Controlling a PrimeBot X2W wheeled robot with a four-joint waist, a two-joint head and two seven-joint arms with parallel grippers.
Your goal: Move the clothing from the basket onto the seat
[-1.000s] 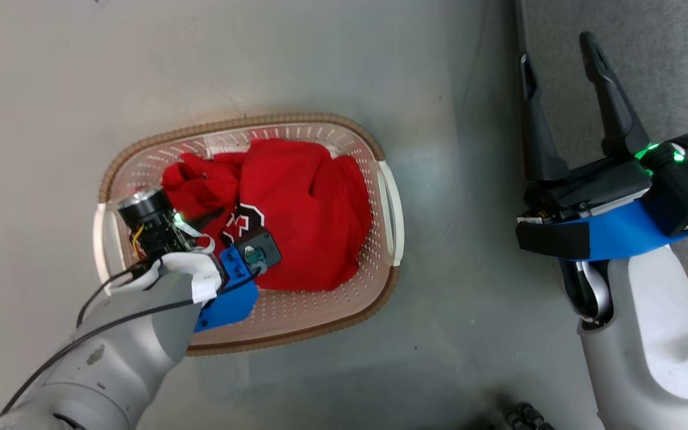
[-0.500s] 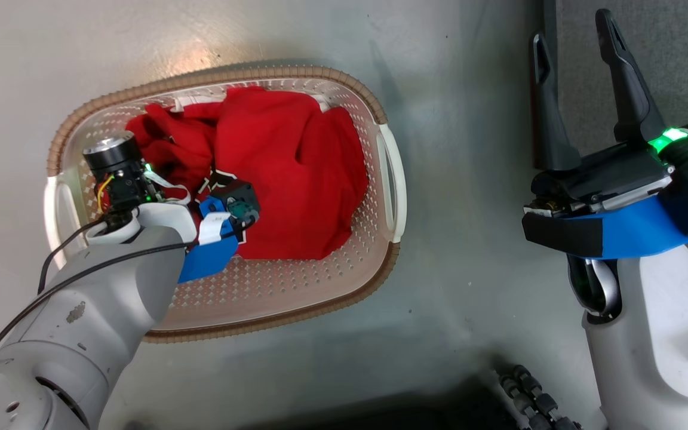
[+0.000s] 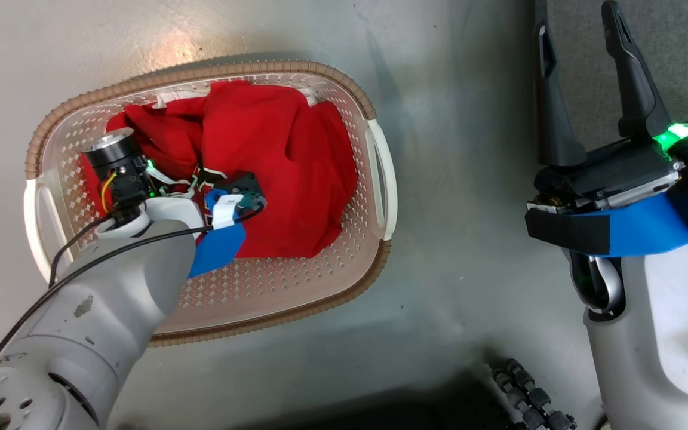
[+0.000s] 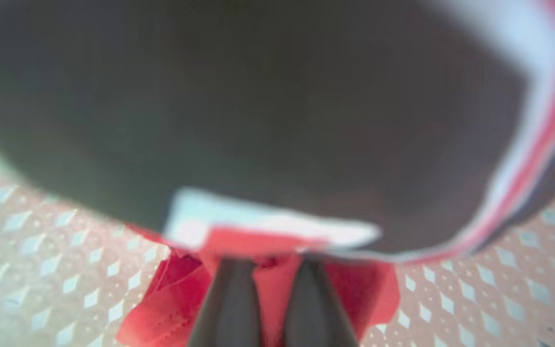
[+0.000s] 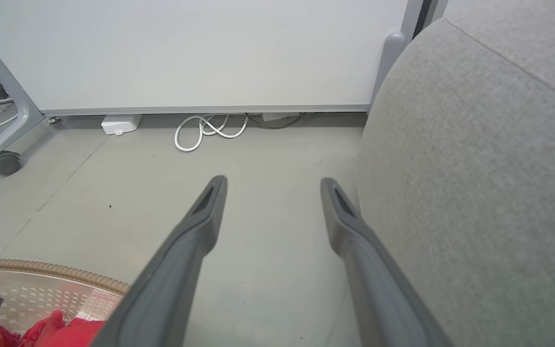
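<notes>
The clothing (image 3: 284,155) is a bright red heap with white trim, lying in the cream basket (image 3: 296,65) with a brown rim. My left arm reaches down into the basket from the lower left, and its wrist hides the fingers in the head view. In the left wrist view my left gripper (image 4: 270,264) is shut on a fold of the red clothing (image 4: 171,289), with a blurred dark patch of lettering close to the lens. My right gripper (image 3: 577,18) hangs open and empty over the floor beside the grey seat (image 3: 678,54). The right wrist view also shows the open right gripper (image 5: 272,182) left of the seat (image 5: 475,168).
A white panel (image 5: 210,48) stands on the floor ahead of the right gripper, with a coiled white cable (image 5: 207,130) and a small white box (image 5: 121,124) at its foot. A castor (image 5: 5,161) sits at far left. A dark ribbed part (image 3: 529,394) lies by my base.
My left gripper has closed on the red fabric after pushing deeper into the basket. The whole head picture has shifted, so the camera has moved. The right gripper stays open.
</notes>
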